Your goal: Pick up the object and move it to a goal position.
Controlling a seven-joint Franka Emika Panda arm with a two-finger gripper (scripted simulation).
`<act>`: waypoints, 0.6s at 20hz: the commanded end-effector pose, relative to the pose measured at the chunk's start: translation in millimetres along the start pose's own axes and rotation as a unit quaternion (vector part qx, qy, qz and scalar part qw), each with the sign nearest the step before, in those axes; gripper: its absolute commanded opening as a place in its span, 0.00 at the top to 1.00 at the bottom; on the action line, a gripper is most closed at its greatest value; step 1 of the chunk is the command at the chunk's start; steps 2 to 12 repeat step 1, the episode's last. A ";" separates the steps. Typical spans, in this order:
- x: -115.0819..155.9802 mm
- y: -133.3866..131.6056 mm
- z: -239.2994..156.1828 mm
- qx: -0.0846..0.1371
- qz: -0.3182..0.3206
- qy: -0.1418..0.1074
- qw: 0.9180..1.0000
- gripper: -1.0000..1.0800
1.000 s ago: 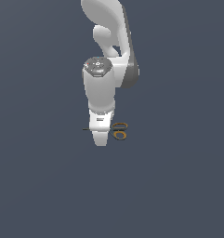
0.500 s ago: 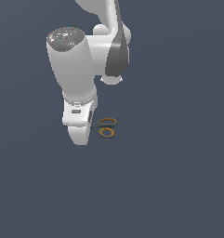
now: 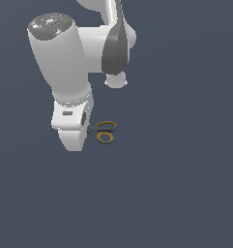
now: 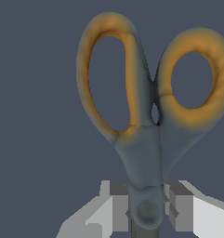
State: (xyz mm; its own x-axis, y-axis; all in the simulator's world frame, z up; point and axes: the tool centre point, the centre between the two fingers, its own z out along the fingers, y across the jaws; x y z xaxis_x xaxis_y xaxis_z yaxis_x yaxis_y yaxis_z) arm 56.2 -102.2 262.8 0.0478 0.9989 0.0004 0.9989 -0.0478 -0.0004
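The scissors have two orange-yellow ring handles and thin dark blades. In the exterior view they stick out toward the exterior view's right from my gripper, whose white hand hides the blade tips. In the wrist view the scissors fill the frame, rings pointing away. My gripper is shut on them at the pivot, with one grey pad on each side of the dark neck. The blades beyond the pivot are out of view.
The white arm with its dark grey joint cover fills the upper part of the exterior view. Below and around it lies a plain dark blue-grey surface.
The arm and gripper have grown larger in the exterior view and shifted toward the exterior view's left. The scissors have stayed at the gripper and moved with it.
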 end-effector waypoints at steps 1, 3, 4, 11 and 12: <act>-0.7 1.0 -1.7 0.000 0.000 0.000 1.000 1.00; -0.7 1.0 -1.7 0.000 0.000 0.000 1.000 1.00; -0.7 1.0 -1.7 0.000 0.000 0.000 1.000 1.00; -0.7 1.0 -1.7 0.000 0.000 0.000 1.000 1.00; -0.7 1.0 -1.7 0.000 0.000 0.000 1.000 1.00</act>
